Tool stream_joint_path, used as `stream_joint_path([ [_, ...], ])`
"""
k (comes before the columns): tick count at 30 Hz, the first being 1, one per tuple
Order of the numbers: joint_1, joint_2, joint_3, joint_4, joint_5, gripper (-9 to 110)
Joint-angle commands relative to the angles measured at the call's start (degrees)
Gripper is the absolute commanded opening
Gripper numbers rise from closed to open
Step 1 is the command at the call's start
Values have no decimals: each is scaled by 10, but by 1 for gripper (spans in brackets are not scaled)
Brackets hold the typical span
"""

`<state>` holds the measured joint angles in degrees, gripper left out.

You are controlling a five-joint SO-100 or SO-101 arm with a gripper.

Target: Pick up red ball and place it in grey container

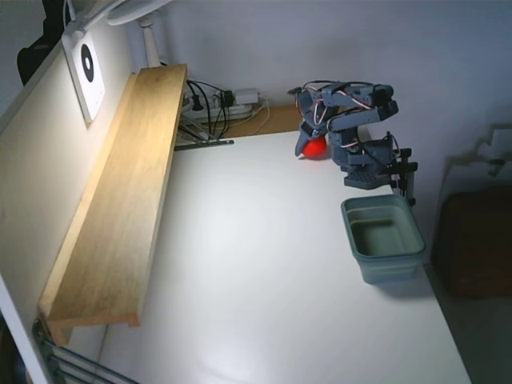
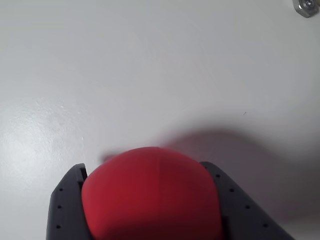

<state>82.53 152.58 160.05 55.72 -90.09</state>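
The red ball point(image 2: 152, 192) fills the bottom of the wrist view, pressed between the two dark fingers point(image 2: 65, 205) of my gripper point(image 2: 150, 200), which is shut on it. In the fixed view the red ball point(image 1: 314, 146) shows at the far end of the white table under the gripper point(image 1: 310, 144), close to the tabletop. Whether it touches the surface I cannot tell. The grey container point(image 1: 384, 238) stands open near the table's right edge, in front of the arm's base, with nothing visible inside.
A long wooden shelf point(image 1: 120, 200) runs along the left wall. Cables and a power strip point(image 1: 220, 104) lie at the back. The arm's clamp point(image 1: 404, 180) sits just behind the container. A small metal nut point(image 2: 305, 7) lies on the table ahead.
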Motion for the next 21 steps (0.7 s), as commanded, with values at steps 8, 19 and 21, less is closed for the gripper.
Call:
stream_joint_path([
  [8,9,-10,-213,171,1,23],
  [19,9,-95,-436,309,1,23],
  [21,9,-112,-477,333,1,23],
])
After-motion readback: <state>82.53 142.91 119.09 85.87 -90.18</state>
